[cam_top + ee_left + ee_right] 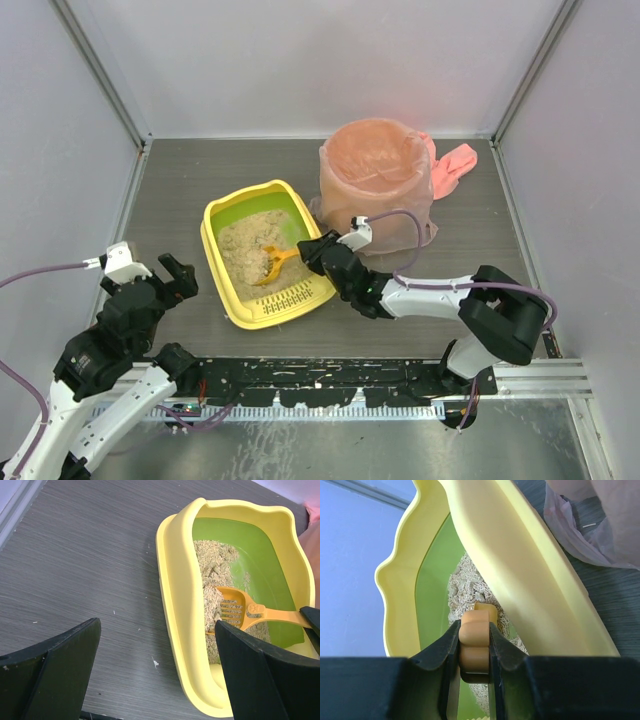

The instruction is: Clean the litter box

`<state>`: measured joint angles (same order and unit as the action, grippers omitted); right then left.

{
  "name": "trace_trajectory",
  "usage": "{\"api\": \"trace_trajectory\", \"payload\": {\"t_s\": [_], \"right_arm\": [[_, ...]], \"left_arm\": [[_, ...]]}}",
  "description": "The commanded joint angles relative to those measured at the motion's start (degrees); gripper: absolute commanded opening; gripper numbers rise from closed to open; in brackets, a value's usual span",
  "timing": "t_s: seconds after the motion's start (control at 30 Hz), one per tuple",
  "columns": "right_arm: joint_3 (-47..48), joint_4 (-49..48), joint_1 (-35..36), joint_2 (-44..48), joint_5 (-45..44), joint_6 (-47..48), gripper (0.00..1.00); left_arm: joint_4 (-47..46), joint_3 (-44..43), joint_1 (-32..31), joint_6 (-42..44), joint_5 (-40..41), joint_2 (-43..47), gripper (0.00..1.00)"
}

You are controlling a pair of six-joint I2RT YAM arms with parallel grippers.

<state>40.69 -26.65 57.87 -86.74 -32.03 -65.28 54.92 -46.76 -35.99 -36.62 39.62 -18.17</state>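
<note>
Two grippers: left gripper (157, 625) spread wide apart, empty, near-left of litter box (285, 303); right gripper (474, 630) clamped on orange scoop (235, 610) handle.
Litter box: placed centrally, just left of pink-bagged bin (375, 185).
Scoop head: laid on litter (212, 570).

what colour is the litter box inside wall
Green; the litter box shows best in left wrist view.

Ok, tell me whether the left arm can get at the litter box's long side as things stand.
Probably yes. The left gripper hangs open beside the litter box, nothing visible between them on the table; the right gripper holds the scoop from the opposite side.
</note>
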Motion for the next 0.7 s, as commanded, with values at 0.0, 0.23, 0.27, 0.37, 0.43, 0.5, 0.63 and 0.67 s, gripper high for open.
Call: {"api": "trace_trajectory", "payload": {"t_s": [0.0, 0.23, 0.27, 0.37, 0.43, 0.5, 0.63, 0.67], "right_arm": [[-1.4, -5.7, -0.3, 2.6, 0.5, -4.3, 0.01], [-5.0, -9.0, -1.1, 4.8, -0.5, -6.9, 0.01], [-5.3, -9.2, -1.3, 5.4, -0.5, -7.1, 0.01], [-6.2, -9.7, -1.8, 7.1, -0.6, -7.1, 0.01], [-6.8, -10.2, -2.1, 8.2, -0.7, -7.5, 0.01], [-7.6, -10.8, -2.6, 9.0, -0.6, -8.4, 0.01], [-9.5, -13.6, -3.9, 9.8, 0.8, -10.5, 0.01], [-10.0, -14.5, -4.2, 9.8, 1.2, -10.9, 0.00]], "left_arm": [[-2.9, -0.3, 0.3, 0.3, 0.2, -0.5, 0.98], [-3.0, -0.3, 0.3, 0.6, -0.1, -0.4, 0.98], [-3.0, -0.3, 0.2, 0.6, -0.2, -0.5, 0.98], [-3.3, -0.2, 0.3, 0.8, -0.5, -0.6, 0.98], [-3.4, -0.2, 0.3, 0.8, -0.7, -0.8, 0.98], [-3.4, -0.3, 0.2, 0.9, -0.9, -1.0, 0.98], [-3.6, -0.2, 0.2, 1.0, -1.5, -1.2, 0.98], [-3.7, -0.3, 0.2, 1.0, -1.7, -1.3, 0.98]]}}
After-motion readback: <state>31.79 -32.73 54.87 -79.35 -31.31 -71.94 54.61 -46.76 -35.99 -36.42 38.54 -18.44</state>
